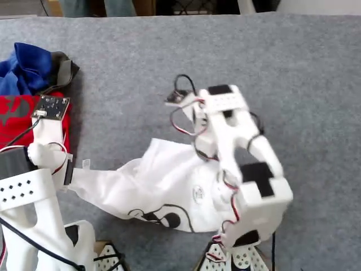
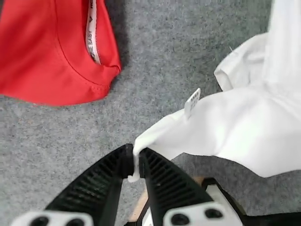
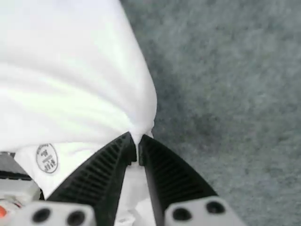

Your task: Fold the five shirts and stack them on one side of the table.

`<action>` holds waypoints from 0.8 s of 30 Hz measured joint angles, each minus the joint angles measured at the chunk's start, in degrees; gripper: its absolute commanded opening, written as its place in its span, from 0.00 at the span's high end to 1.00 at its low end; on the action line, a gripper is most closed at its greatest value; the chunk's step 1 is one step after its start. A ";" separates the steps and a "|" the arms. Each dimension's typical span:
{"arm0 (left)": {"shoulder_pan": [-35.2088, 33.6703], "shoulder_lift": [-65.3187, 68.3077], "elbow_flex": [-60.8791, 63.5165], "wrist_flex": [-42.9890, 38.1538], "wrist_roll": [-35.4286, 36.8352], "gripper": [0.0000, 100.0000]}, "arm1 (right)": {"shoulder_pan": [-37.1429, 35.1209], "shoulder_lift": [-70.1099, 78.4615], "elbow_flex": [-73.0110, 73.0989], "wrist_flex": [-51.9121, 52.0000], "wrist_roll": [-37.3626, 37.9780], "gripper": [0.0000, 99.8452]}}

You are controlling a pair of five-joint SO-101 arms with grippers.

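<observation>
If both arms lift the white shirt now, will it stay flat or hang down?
Probably hang: the white shirt lies wrinkled and bunches where the right gripper pinches it, so it looks floppy. It seems light, as the left gripper holds only a thin corner. That small pinch might slip.

We look down on a counter [image 1: 304, 68] covered in grey, felt-like cloth with a fine speckled nap. The light falls evenly, and the shadows on the cloth are faint (soft at their edges). Beyond the far edge we see a thin strip of room: a brown wooden piece [image 1: 145, 7], a dark gap [image 1: 197, 5] and a pale white surface [image 1: 318, 5] towards the corner.
</observation>
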 measured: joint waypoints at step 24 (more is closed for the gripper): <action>0.00 0.18 2.73 -3.08 0.00 0.97 | -2.37 -6.59 -11.16 2.64 4.84 0.79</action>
